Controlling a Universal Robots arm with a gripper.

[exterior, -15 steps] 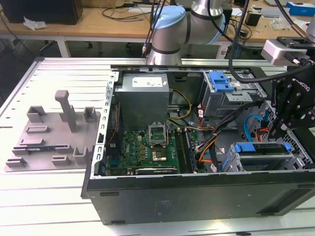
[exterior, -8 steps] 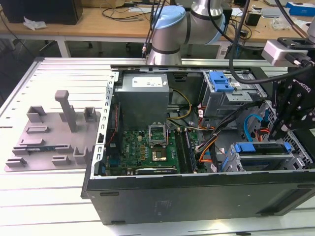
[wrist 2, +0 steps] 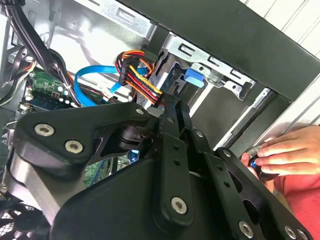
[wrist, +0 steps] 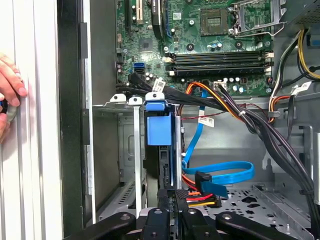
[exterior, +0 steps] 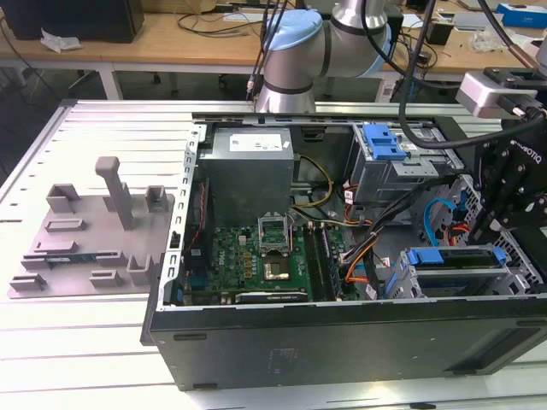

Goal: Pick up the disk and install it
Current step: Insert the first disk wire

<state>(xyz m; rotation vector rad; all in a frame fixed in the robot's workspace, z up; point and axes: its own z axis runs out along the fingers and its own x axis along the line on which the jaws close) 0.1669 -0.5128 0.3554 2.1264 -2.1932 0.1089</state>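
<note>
The gripper [wrist: 172, 194] had its fingers drawn together, their tips at the near end of the disk [wrist: 160, 127]; whether they touched it could not be told. In the first wrist view the disk stood on edge in the metal drive cage [wrist: 116, 102] straight ahead of the fingertips. A blue cable [wrist: 225, 172] looped just beside the gripper, and the motherboard [wrist: 200, 45] lay farther ahead. The exterior view took in the whole open computer case [exterior: 342, 333] and a grey tray [exterior: 85, 231] well apart from the gripper. In both wrist views a person's hand [wrist 2: 287, 152] rested outside the case wall.
</note>
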